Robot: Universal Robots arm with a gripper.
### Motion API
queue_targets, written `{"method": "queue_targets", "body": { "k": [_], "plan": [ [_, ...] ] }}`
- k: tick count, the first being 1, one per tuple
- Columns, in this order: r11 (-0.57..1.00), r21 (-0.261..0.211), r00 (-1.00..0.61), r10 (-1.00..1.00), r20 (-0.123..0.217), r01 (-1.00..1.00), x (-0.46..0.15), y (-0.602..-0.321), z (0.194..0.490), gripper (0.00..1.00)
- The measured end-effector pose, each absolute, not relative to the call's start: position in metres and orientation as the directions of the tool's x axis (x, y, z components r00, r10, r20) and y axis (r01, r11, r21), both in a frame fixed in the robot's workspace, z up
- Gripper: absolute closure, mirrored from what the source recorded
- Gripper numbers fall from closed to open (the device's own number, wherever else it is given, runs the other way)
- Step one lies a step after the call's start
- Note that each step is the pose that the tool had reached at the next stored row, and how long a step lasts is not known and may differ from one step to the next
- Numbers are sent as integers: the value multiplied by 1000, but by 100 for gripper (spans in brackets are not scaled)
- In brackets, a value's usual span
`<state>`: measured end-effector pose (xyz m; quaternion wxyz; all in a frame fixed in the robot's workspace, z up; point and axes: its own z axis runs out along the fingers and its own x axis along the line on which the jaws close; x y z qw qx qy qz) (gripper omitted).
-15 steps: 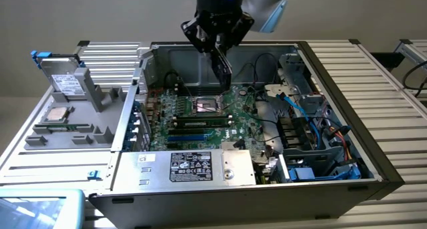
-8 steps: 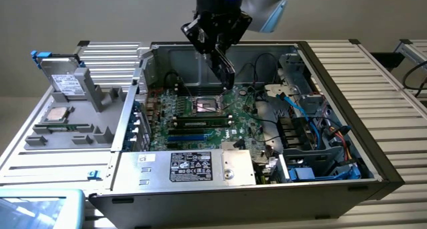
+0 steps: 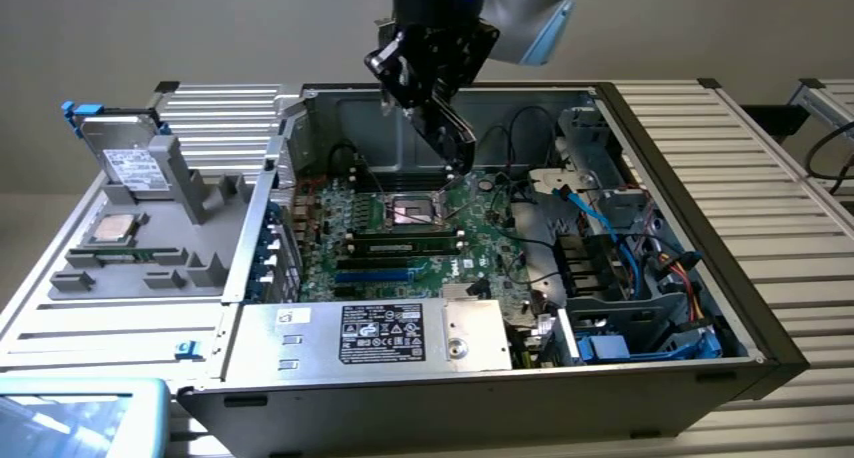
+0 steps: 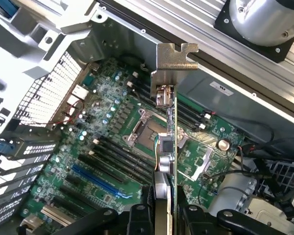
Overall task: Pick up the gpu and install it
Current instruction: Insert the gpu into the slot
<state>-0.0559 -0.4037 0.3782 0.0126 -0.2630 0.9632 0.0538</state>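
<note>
My gripper (image 3: 430,86) hangs over the open computer case (image 3: 747,318) and is shut on the gpu (image 3: 449,133), which points down toward the motherboard (image 3: 441,253) without touching it. The wrist view looks along the card's edge: the green board of the gpu (image 4: 173,128) runs away from the gripper (image 4: 164,215) and ends in its silver bracket (image 4: 172,61). Below it lie the motherboard (image 4: 108,122), the processor socket (image 4: 143,128) and a blue slot (image 4: 95,178).
Left of the case a grey tray (image 3: 200,263) holds a silver drive box (image 3: 131,163) and a processor chip (image 3: 112,230). The power supply (image 3: 380,333) fills the case's near side, with cables (image 3: 641,248) and drive bays at the exterior view's right.
</note>
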Motion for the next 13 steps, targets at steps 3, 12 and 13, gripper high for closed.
{"method": "queue_targets", "body": {
  "k": [3, 12, 13],
  "plan": [
    [827, 96, -833, -551, -58, -554, -56, -404, 378, 72],
    [726, 105, -734, -676, -74, -679, -56, -404, 377, 72],
    [714, 104, -721, -689, -75, -693, -56, -404, 377, 72]
  ]
}}
